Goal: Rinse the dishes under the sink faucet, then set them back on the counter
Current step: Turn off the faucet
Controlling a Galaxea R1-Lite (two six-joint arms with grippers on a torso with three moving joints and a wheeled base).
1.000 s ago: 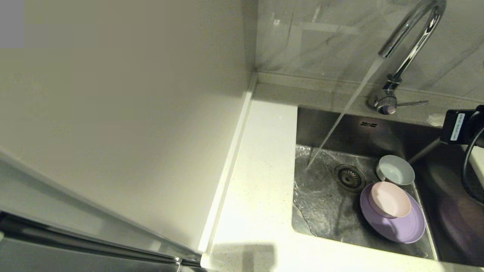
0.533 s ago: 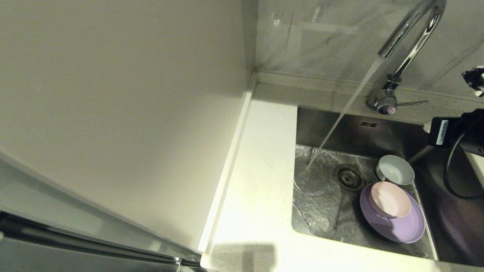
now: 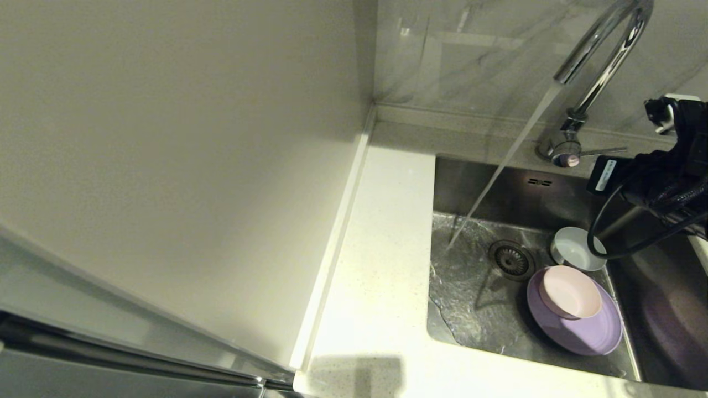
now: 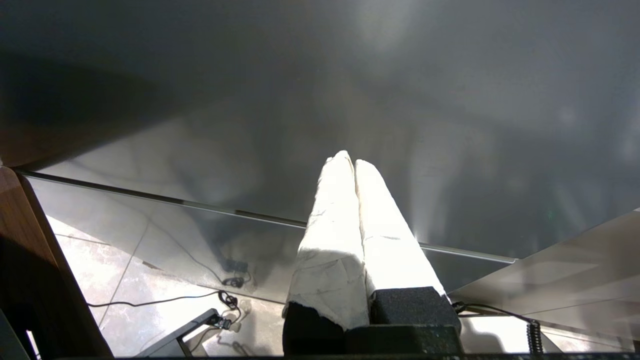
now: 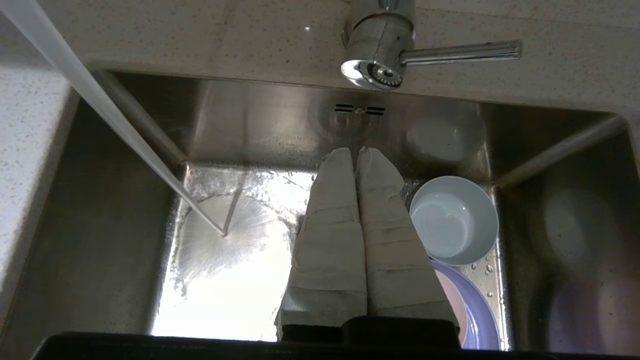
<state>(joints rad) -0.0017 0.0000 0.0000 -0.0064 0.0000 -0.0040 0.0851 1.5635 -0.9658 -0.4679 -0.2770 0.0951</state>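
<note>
Stainless steel sink (image 3: 470, 182) at right of the head view holds three dishes: one lavender plate (image 3: 592, 331), one pink bowl (image 3: 569, 291) on it, one pale bowl (image 3: 572, 249) beside; one faucet (image 3: 594, 61) runs; right gripper (image 5: 356, 152), fingers together, hangs above, empty; left gripper (image 4: 348, 161) parked, fingers together.

- My right gripper (image 5: 356, 152), two white-wrapped fingers pressed together and holding nothing, points down; its black arm reaches in from the head view's right edge.
- My left gripper (image 4: 348, 159) hangs parked, its wrapped fingers likewise pressed together, empty.
</note>
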